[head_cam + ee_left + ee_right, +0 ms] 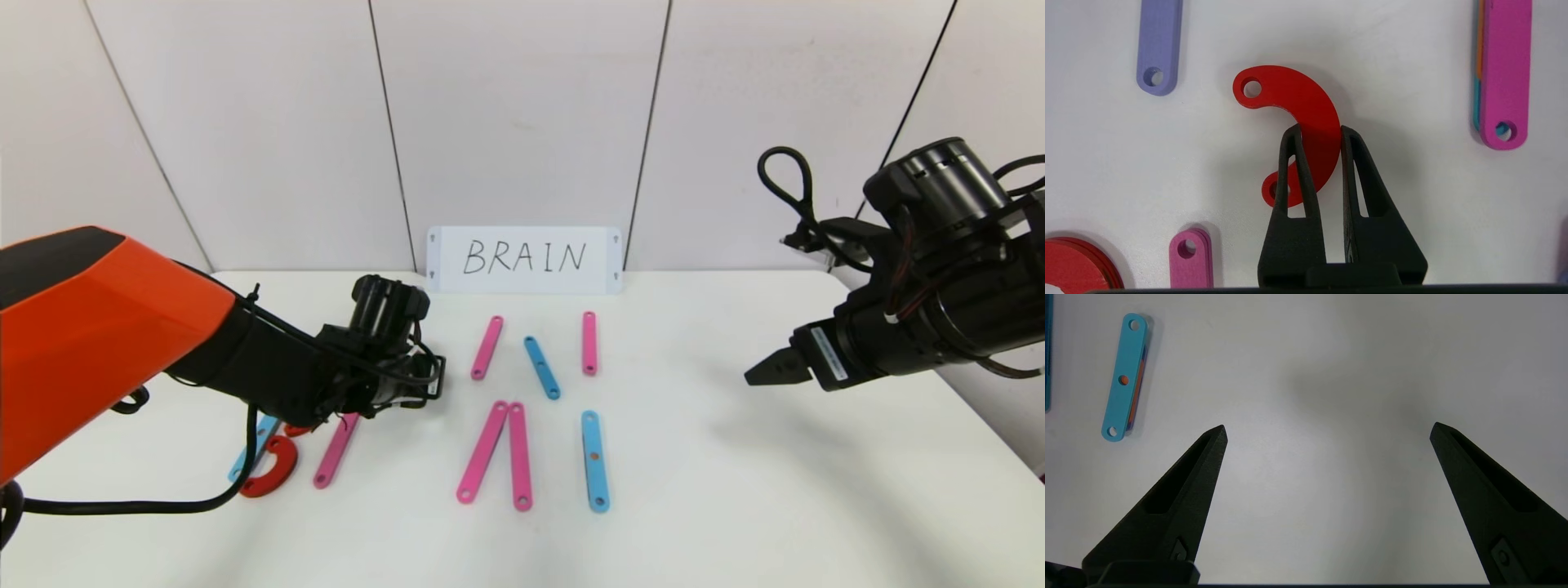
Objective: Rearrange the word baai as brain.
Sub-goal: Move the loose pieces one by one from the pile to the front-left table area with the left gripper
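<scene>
The word's pieces lie flat on the white table (735, 490). They are pink strips (486, 348) (589, 343) (519, 456), blue strips (542, 367) (595, 461), and at the left a pink strip (336, 451) beside a red curve (269, 467). In the left wrist view my left gripper (1319, 130) is shut on another red C-shaped curve (1298, 94), one finger on each edge of its band. Whether that curve is off the table I cannot tell. My right gripper (767, 369) hangs open over bare table at the right, nothing between its fingertips (1218, 437).
A white card reading BRAIN (524, 259) leans on the back wall. Near the held curve are a purple strip (1158, 45), a pink strip stacked on a teal one (1504, 73), a pink strip end (1191, 257) and a red curve's edge (1073, 265). A blue strip (1124, 377) lies to the left of my right gripper.
</scene>
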Action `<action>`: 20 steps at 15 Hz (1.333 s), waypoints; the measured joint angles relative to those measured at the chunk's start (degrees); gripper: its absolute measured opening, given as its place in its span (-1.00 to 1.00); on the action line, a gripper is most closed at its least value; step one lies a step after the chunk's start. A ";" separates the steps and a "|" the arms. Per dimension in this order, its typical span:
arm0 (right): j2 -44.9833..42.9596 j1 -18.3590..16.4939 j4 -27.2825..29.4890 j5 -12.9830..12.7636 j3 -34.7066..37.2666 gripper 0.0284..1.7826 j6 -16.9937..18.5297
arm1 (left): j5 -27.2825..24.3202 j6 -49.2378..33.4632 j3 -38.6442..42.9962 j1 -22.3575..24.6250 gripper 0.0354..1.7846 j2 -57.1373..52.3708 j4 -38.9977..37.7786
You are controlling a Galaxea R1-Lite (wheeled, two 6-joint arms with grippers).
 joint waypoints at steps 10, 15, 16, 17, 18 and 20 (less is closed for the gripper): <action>-0.98 0.00 0.04 0.09 0.00 0.95 0.07 | 4.22 0.26 7.98 -4.97 -0.84 -4.02 -0.27; -1.11 0.00 0.04 0.11 0.00 0.95 0.07 | 5.51 1.49 9.19 -5.88 -0.84 -4.77 0.09; -1.11 -0.02 0.02 0.09 0.00 0.95 0.05 | 5.51 1.85 9.45 -5.90 -0.84 -5.16 0.17; -1.11 -0.02 0.04 0.11 0.00 0.95 0.07 | 5.60 2.44 9.61 -5.90 -0.84 -5.81 0.09; -1.11 0.00 0.04 0.11 0.00 0.95 0.05 | 5.66 2.77 9.72 -5.85 -0.84 -6.58 0.15; -1.11 0.12 0.04 0.09 0.11 0.95 0.07 | 5.66 3.10 9.95 -5.77 -0.84 -8.92 0.37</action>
